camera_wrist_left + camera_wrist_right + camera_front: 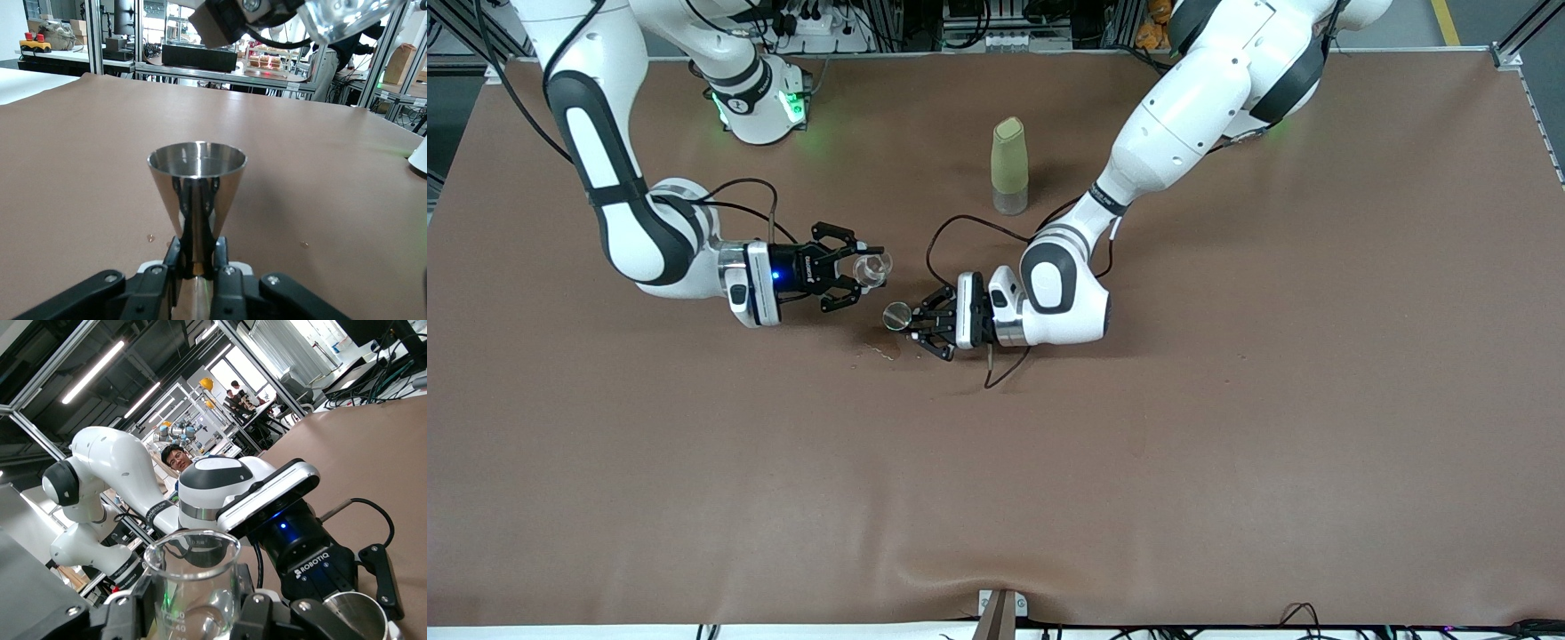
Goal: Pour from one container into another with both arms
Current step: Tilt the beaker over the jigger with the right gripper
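My right gripper (864, 271) (195, 608) is shut on a clear glass beaker (871, 267) (192, 583) with printed marks, held tilted above the table. Just beside and below it, my left gripper (913, 322) (197, 259) is shut on the narrow waist of an upright steel cone cup (896, 315) (196, 183). In the left wrist view the glass beaker (347, 17) hangs above the cup, toward the right arm's end. The right wrist view shows the steel cup (353, 615) to the lower right of the beaker. I cannot tell whether liquid is in either one.
A bottle in an olive-green sleeve (1009, 167) stands on the brown table (1227, 462), farther from the front camera than both grippers. A few small drops (882, 353) lie on the table near the steel cup. Black cables (960, 231) loop by the left arm's wrist.
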Tool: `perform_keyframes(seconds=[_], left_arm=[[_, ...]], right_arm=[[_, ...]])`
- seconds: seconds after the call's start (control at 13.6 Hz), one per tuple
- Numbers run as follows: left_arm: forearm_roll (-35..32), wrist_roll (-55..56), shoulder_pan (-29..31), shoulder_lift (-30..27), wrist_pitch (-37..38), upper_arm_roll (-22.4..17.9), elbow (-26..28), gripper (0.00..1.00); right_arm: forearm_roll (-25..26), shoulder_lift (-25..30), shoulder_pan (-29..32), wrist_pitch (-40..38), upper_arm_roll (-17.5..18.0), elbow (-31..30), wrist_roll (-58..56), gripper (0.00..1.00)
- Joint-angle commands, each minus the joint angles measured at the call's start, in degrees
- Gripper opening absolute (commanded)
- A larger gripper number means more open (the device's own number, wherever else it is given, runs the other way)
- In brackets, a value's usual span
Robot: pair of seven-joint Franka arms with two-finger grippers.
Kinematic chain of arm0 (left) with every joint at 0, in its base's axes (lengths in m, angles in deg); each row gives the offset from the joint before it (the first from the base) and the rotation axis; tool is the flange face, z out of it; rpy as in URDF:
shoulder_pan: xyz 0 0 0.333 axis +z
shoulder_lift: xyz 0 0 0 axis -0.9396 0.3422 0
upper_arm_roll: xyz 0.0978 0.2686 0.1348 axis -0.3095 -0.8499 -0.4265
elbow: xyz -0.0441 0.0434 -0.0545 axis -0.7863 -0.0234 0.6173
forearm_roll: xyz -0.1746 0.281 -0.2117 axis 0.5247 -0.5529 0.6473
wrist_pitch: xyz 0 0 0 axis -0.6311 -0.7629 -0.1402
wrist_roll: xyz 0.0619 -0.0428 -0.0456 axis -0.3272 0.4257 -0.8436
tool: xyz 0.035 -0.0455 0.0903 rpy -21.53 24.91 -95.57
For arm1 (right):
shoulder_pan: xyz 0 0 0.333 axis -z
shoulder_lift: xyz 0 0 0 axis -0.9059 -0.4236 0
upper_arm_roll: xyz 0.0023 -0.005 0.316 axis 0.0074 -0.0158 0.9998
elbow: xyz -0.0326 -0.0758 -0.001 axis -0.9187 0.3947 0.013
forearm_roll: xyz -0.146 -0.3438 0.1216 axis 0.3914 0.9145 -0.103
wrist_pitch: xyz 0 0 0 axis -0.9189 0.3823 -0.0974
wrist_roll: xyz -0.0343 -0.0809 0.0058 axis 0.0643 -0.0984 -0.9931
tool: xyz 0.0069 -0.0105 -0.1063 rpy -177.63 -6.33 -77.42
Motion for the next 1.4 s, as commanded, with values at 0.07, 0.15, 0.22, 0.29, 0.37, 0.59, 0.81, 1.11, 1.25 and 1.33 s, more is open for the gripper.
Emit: perform_keyframes(seconds=[0.07, 0.15, 0.22, 0.29, 0.37, 0.59, 0.81, 1.11, 1.25, 1.33], left_arm=[[1.8, -1.3, -1.1, 1.1, -0.6, -0.5, -2.1, 0.00], [1.8, -1.2, -1.2, 1.2, -0.6, -0.5, -2.1, 0.00], [1.8, -1.3, -1.2, 1.2, -0.7, -0.5, -2.1, 0.00], [1.8, -1.3, -1.1, 1.2, -0.6, -0.5, -2.1, 0.00], [1.8, -1.2, -1.1, 1.2, -0.6, -0.5, -2.1, 0.00], [1.8, -1.2, -1.2, 1.2, -0.6, -0.5, -2.1, 0.00], [1.8, -1.2, -1.1, 1.2, -0.7, -0.5, -2.1, 0.00], [1.8, -1.3, -1.2, 1.5, -0.6, -0.5, -2.1, 0.00], [1.8, -1.3, -1.2, 1.7, -0.6, -0.5, -2.1, 0.00], [1.8, -1.3, -1.2, 1.7, -0.7, -0.5, -2.1, 0.00]], right_arm=[[-4.6, 1.8, -2.4, 3.2, -0.5, -1.4, 3.2, 0.21], [-5.6, 1.8, -3.1, 3.9, -0.5, -1.3, 3.3, 0.21], [-5.9, 1.7, -3.2, 4.7, -0.5, -1.3, 3.6, 0.21], [-5.9, 1.7, -3.1, 4.7, -0.5, -1.3, 4.4, 0.21], [-5.9, 1.8, -3.1, 4.7, -0.5, -1.4, 5.2, 0.21], [-6.0, 1.6, -3.0, 4.7, -0.5, -1.5, 5.8, 0.21], [-6.0, 1.7, -3.0, 4.7, -0.5, -2.3, 8.4, 0.21], [-6.0, 2.0, -3.2, 4.6, -0.5, -3.1, 10.0, 0.21], [-6.0, 2.0, -3.1, 4.5, -0.5, -3.3, 10.1, 0.21], [-6.0, 2.0, -3.1, 4.5, -0.5, -3.6, 10.1, 0.21]])
